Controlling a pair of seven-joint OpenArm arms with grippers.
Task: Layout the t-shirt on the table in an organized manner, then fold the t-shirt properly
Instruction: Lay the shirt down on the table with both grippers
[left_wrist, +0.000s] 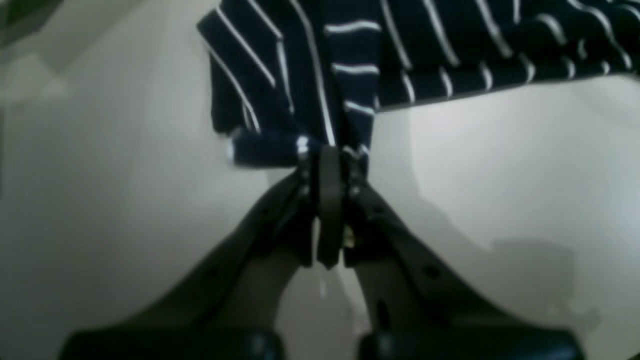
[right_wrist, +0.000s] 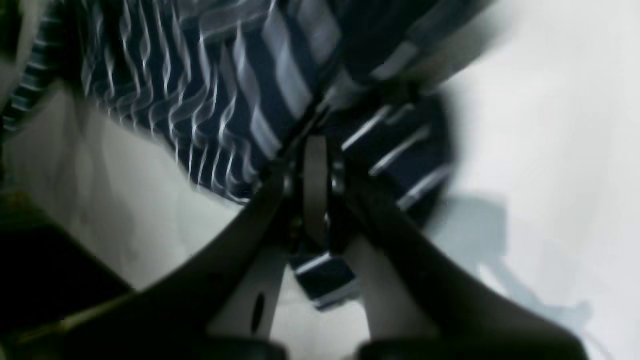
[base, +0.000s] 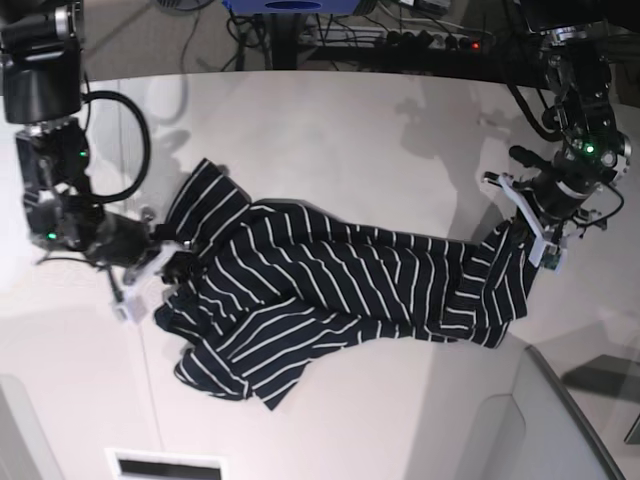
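Note:
The t-shirt, dark navy with thin white stripes, lies stretched and rumpled across the white table between my two arms. My left gripper, on the right of the base view, is shut on the shirt's right end; in the left wrist view its jaws pinch a bunched edge of the t-shirt. My right gripper, on the left of the base view, is shut on the shirt's left end. The right wrist view shows its jaws closed on the striped t-shirt, blurred.
Cables and dark equipment run along the table's far edge. A thin dark seam curves across the table's near right corner. A white vent-like slot sits at the near edge.

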